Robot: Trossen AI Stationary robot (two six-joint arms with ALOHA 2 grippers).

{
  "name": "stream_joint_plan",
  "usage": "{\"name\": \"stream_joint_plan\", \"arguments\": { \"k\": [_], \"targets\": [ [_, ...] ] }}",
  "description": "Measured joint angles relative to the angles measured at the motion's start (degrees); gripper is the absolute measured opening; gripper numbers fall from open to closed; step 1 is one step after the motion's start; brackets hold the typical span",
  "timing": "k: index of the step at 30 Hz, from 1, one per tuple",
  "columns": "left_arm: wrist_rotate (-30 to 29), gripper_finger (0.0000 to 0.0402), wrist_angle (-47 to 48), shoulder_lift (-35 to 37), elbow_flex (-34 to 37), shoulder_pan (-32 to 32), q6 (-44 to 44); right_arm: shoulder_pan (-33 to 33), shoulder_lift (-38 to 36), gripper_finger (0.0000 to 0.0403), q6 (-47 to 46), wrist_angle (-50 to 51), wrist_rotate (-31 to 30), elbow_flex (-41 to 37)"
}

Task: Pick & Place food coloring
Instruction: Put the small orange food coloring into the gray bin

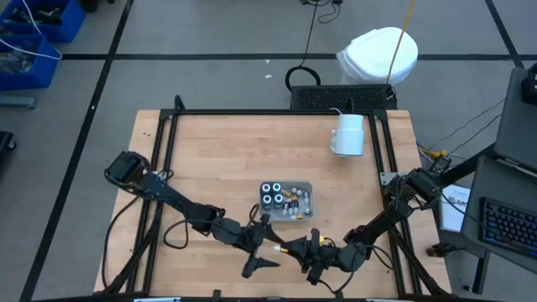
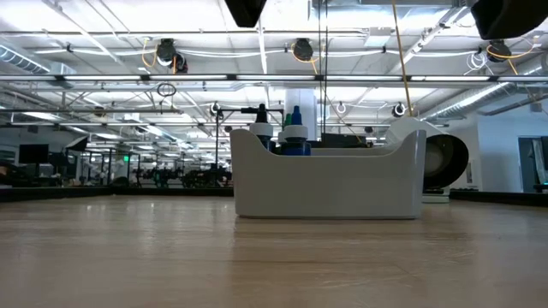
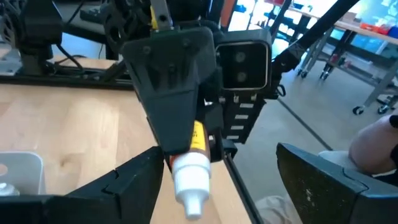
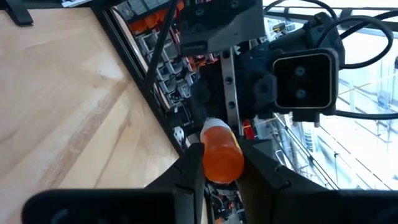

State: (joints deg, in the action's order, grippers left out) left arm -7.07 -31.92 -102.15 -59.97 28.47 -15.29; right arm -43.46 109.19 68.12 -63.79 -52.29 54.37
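Handover in mid-air, front of the table!
Right gripper [image 1: 289, 249] clamps the orange bottle [image 4: 222, 154], cap toward the left gripper [image 1: 267, 243], whose fingers gape; releasing early could drop it short of the tray [image 1: 305, 186].

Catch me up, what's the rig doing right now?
The two arms meet at the near edge of the table, just in front of the clear tray of food coloring. The right gripper is shut on an orange dropper bottle, held white cap first toward the left gripper, whose fingers are open on either side of it. It looks like a handover. The white mug stands apart at the far side.
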Motion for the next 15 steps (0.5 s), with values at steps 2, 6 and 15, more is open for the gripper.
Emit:
{"name": "stream_joint_plan", "arguments": {
  "k": [2,6,15],
  "targets": [
    [0.0,0.0302,0.4,0.1,-0.2,-0.1,0.2,0.0,0.0,0.0065,0.0,-0.1,-0.1,0.0],
    [0.0,0.0259,1.0,0.1,-0.2,-0.1,0.5,0.0,0.0,0.0066,0.0,-0.2,0.0,0.0],
    [-0.4,0.0143,0.8,0.1,-0.2,-0.1,0.4,0.0,0.0,0.0065,-0.6,-0.4,0.5,0.0]
  ]
}}
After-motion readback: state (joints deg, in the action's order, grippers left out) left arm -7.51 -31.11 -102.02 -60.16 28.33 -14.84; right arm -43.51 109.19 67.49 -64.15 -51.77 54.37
